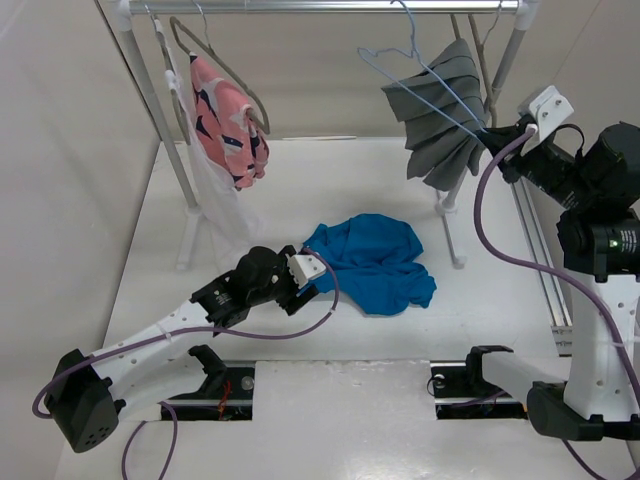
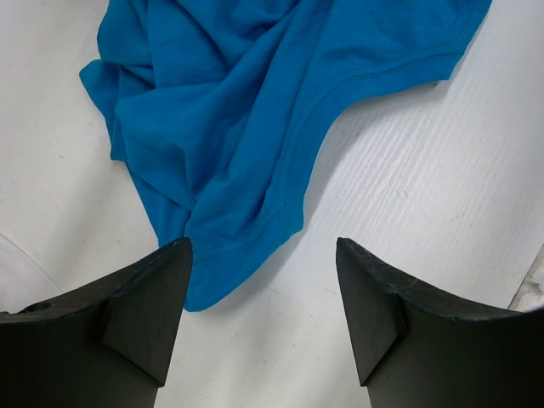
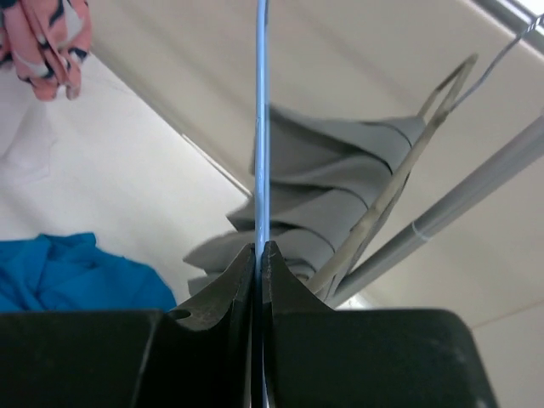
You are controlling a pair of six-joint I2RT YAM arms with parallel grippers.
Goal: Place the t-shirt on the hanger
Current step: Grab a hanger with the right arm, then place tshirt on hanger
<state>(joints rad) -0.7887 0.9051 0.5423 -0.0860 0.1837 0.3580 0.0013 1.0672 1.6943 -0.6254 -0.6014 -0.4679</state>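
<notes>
T-shirt (image 1: 375, 262) on table (image 1: 300, 190) ctr, left tool (image 2: 263, 255) at its left edge, hanger (image 1: 420, 65) on rail (image 1: 320, 7) back-R, prob. before garment (image 1: 445, 125)

Scene lit brightly and evenly from above, white table (image 1: 330, 190) slightly washed out, soft faint shadows cast beneath the t-shirt (image 1: 375, 262), no harsh glare seen, left wrist view rendered sharp, right wrist view softened close up (hanger (image 3: 262, 127) wire blurred near the lens)
</notes>
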